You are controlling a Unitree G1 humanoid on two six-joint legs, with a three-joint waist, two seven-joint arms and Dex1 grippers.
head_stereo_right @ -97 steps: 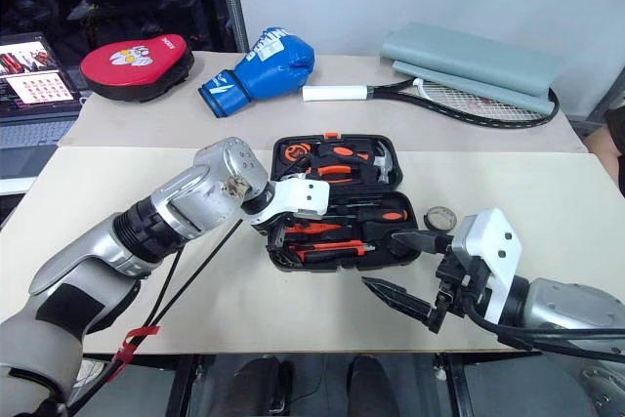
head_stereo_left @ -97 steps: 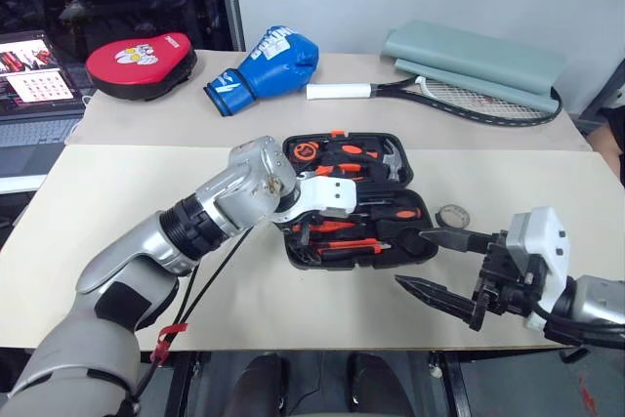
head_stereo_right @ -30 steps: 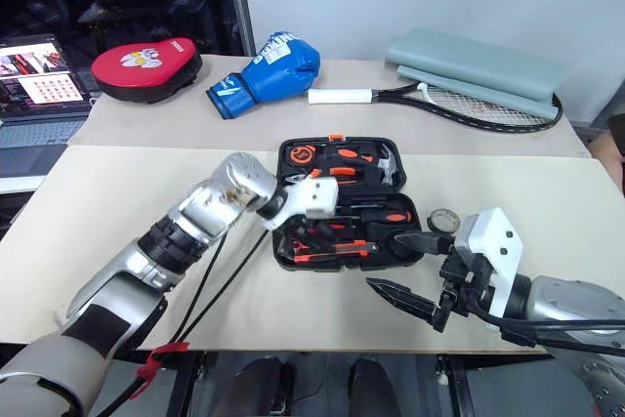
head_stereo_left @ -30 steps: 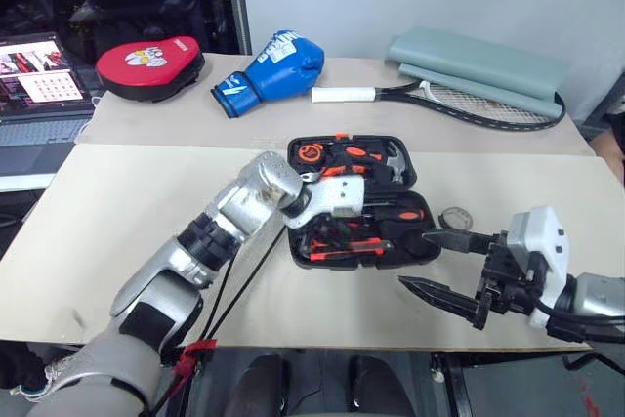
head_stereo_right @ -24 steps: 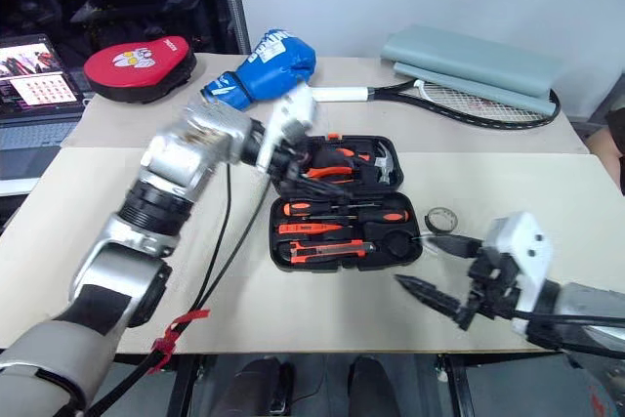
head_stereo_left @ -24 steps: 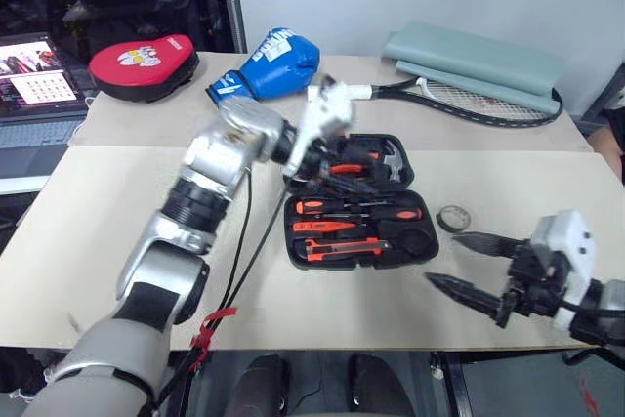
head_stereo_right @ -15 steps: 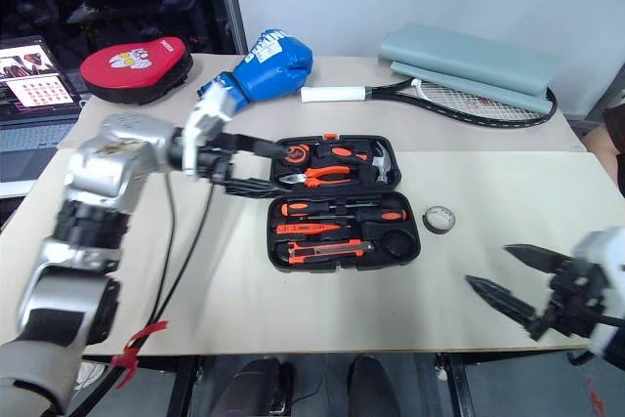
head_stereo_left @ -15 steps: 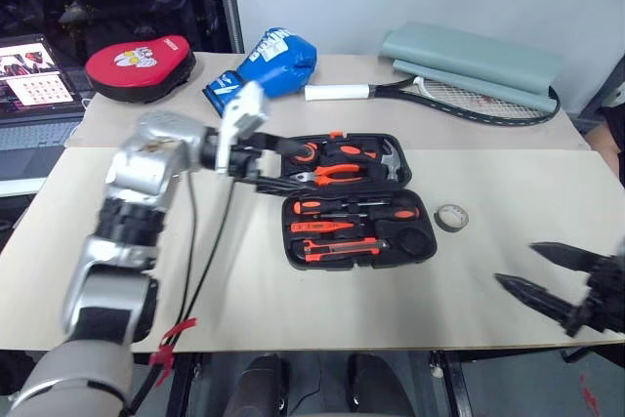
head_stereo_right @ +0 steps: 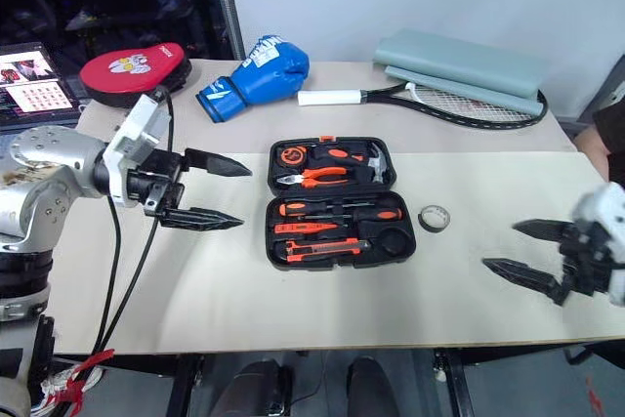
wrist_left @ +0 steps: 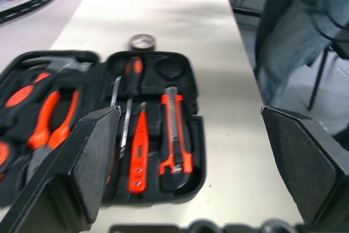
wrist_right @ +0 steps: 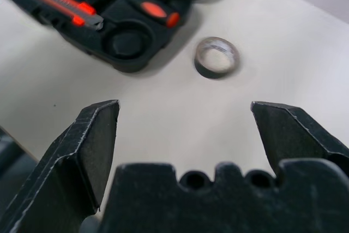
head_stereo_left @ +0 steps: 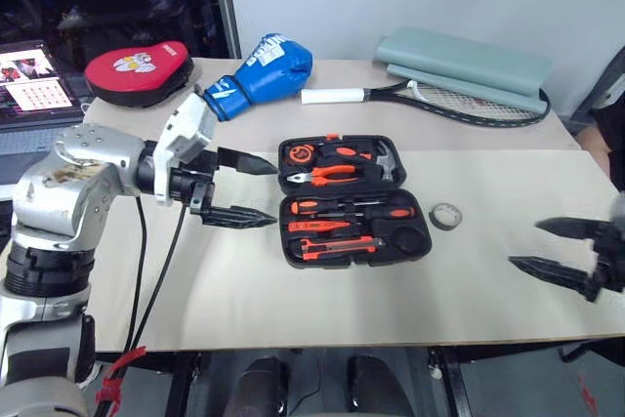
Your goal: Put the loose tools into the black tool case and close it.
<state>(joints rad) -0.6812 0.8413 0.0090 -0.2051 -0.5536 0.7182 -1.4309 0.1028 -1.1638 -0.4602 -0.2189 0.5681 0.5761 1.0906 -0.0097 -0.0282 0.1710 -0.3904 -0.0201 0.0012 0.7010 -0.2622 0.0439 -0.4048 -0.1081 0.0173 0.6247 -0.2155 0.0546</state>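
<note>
The black tool case [head_stereo_left: 356,202] lies open in the middle of the table. In its recesses rest two orange-and-black screwdrivers [head_stereo_left: 356,211], a red tester pen [wrist_left: 137,151] and the utility knife [wrist_left: 175,135], with pliers and a hammer in the far half. A round recess [wrist_right: 126,40] in the case's near right corner holds nothing. The dark tape roll [head_stereo_left: 446,215] lies on the table just right of the case. My left gripper [head_stereo_left: 264,190] hangs open and empty left of the case, pointing at it. My right gripper [head_stereo_left: 524,243] is open and empty, far right of the tape.
At the back lie a red-and-black punch pad [head_stereo_left: 140,63], a blue boxing glove [head_stereo_left: 262,62], a tennis racket [head_stereo_left: 430,97] and a grey-green cover [head_stereo_left: 464,58]. A laptop [head_stereo_left: 29,80] sits at far left. A person's legs [wrist_left: 305,25] stand off the table's right end.
My left gripper has come up out of the case and swung away to the left, jaws now wide. My right gripper has moved right, away from the case and tape.
</note>
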